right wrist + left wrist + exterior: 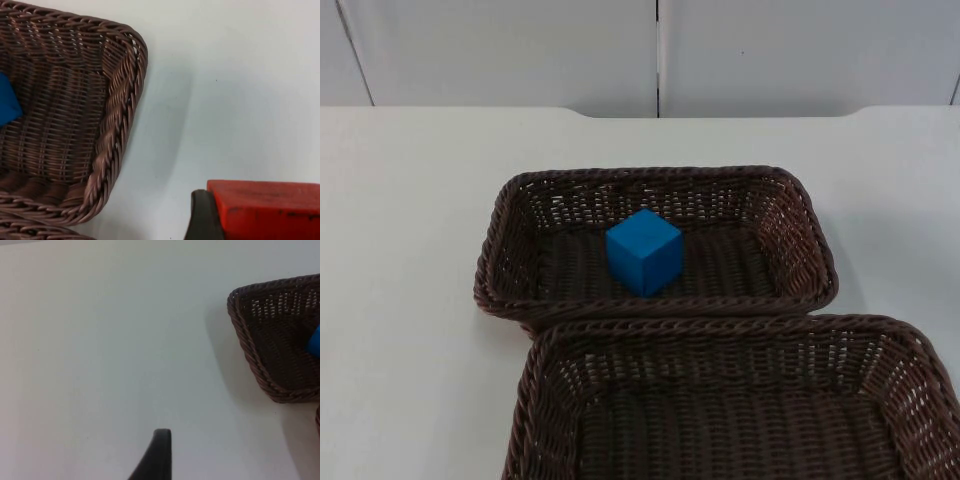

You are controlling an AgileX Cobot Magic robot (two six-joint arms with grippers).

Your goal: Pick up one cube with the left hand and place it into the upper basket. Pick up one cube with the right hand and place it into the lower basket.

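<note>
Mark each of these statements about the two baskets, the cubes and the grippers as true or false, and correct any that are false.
1. A blue cube lies inside the upper basket. True.
2. The lower basket already holds a cube. False: the part of its floor in view is bare.
3. The right gripper has a red cube at its fingers. True.
4. The left gripper holds a cube. False: nothing shows at its fingertip, which hangs over bare white table beside the upper basket.
5. The blue cube rests on the table between the baskets. False: it sits on the upper basket's floor.
</note>
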